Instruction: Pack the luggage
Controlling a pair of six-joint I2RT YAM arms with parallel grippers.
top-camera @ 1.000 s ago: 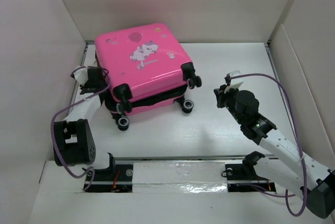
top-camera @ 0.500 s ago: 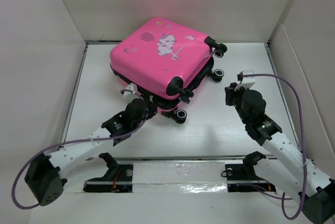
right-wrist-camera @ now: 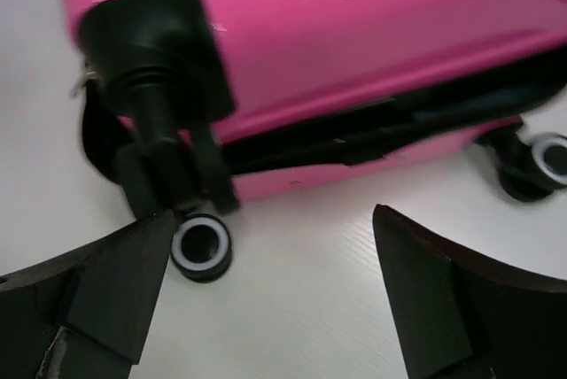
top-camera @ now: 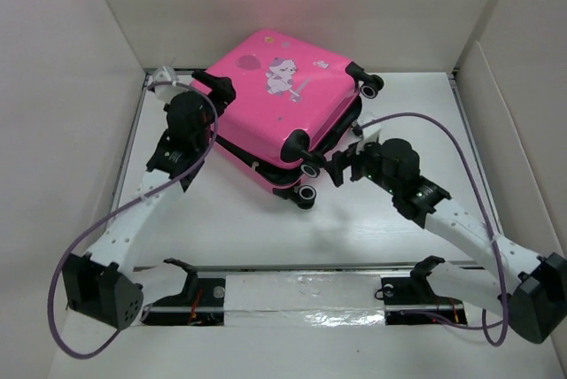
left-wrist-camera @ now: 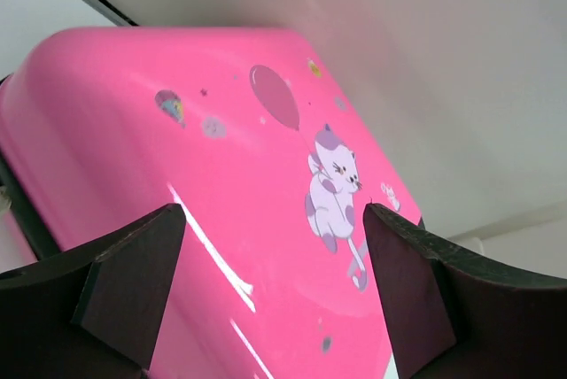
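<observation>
Pink luggage [top-camera: 279,100] lies between 2 wide-open, empty pincers: left pincer [top-camera: 220,90] at its far-left corner, right pincer [top-camera: 345,160] at its wheeled end.

Luggage [top-camera: 275,100] on table [top-camera: 381,237], rear-centre. L gripper [top-camera: 219,88] at its left corner, R gripper [top-camera: 341,166] right of its front wheels [top-camera: 306,195].

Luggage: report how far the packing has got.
Done: the luggage has its two shells lying nearly together. In hand: nothing gripped; the left gripper stands open at its far-left corner, the right gripper open facing the wheel end. Left: a dark gap shows along the seam, so it needs shutting.
</observation>
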